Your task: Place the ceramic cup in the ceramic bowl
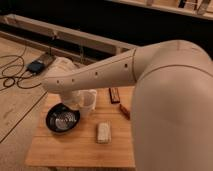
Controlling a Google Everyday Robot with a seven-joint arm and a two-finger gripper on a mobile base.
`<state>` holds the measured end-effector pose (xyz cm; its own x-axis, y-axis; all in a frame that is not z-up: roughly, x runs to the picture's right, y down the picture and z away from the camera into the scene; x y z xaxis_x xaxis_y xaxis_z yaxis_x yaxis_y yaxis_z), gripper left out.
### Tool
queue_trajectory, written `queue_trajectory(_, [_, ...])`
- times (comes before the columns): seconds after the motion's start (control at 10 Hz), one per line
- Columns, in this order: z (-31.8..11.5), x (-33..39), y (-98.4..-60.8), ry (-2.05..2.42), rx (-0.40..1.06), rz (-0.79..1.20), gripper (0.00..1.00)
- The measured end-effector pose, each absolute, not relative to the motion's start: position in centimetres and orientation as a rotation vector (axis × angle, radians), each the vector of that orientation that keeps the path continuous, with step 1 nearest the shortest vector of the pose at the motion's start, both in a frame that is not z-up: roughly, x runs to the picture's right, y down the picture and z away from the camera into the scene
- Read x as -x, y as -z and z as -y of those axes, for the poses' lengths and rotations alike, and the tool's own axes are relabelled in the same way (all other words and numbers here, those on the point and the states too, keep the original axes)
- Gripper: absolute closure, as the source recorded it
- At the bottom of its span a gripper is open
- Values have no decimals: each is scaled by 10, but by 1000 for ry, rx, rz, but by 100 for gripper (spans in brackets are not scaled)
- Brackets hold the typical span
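Observation:
The ceramic cup, small and whitish-grey, hangs upright in my gripper just past the right rim of the ceramic bowl. The bowl is wide and black with a glossy speckled inside, and it sits on the left part of the wooden table. My gripper is shut on the cup and holds it above the tabletop, slightly higher than the bowl's rim. My pale arm reaches in from the right and hides the table's back left part.
A flat beige block lies in the middle of the table. A dark brown bar and a reddish-brown piece lie at the back right. Cables and a black box lie on the floor to the left.

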<state>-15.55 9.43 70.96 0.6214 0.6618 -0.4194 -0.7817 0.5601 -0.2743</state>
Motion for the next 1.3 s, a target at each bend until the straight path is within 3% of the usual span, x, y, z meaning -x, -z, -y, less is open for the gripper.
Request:
queue_trajectory(0.6, [-135, 221, -730, -620, 512, -208, 98])
queue_trajectory(1.3, [-145, 249, -749, -494, 445, -147, 29])
